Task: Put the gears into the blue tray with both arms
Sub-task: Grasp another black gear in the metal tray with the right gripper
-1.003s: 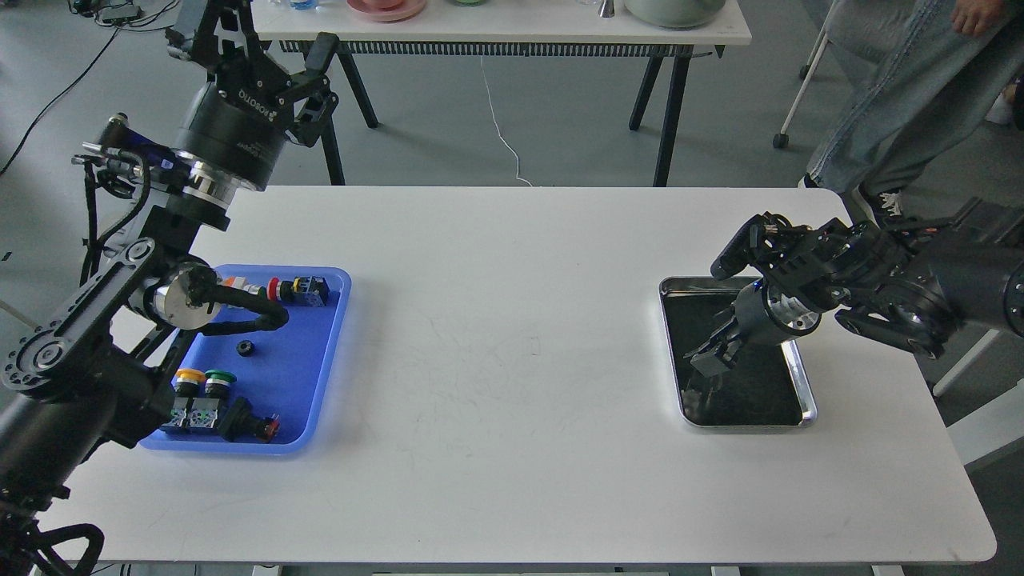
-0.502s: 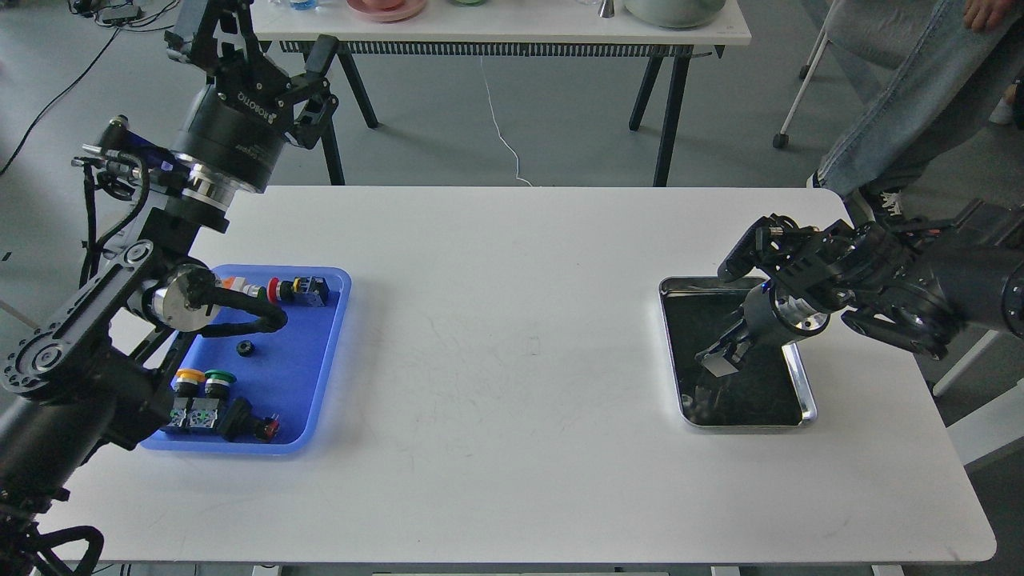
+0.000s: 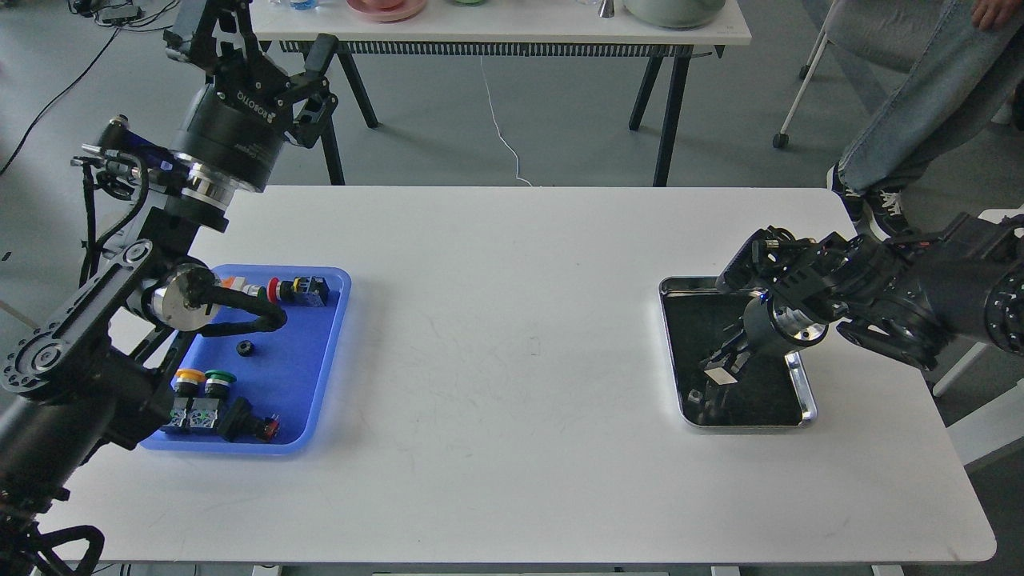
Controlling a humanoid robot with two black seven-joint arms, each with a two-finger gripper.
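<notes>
One small black gear (image 3: 245, 348) lies in the middle of the blue tray (image 3: 308, 376) at the left of the white table. My left gripper (image 3: 252, 44) is raised high behind that tray, open and empty. My right gripper (image 3: 724, 370) reaches down into the shiny steel tray (image 3: 805, 400) at the right. Its dark fingers blend into the black tray floor, so I cannot tell their state. The flat face of a fingertip shines pale at its tip. A tiny dark item (image 3: 694, 395) sits near the steel tray's front left; I cannot tell what it is.
Push-button switches share the blue tray: a red-capped one (image 3: 296, 290) at the back, yellow and green ones (image 3: 204, 379) and a black one (image 3: 252, 426) at the front. A second table (image 3: 512, 32) stands behind, and a person's legs (image 3: 904, 120) are at the back right.
My right gripper has shifted slightly right and lower into the steel tray. The person at the back right has shifted slightly to the right. The left arm is still.
</notes>
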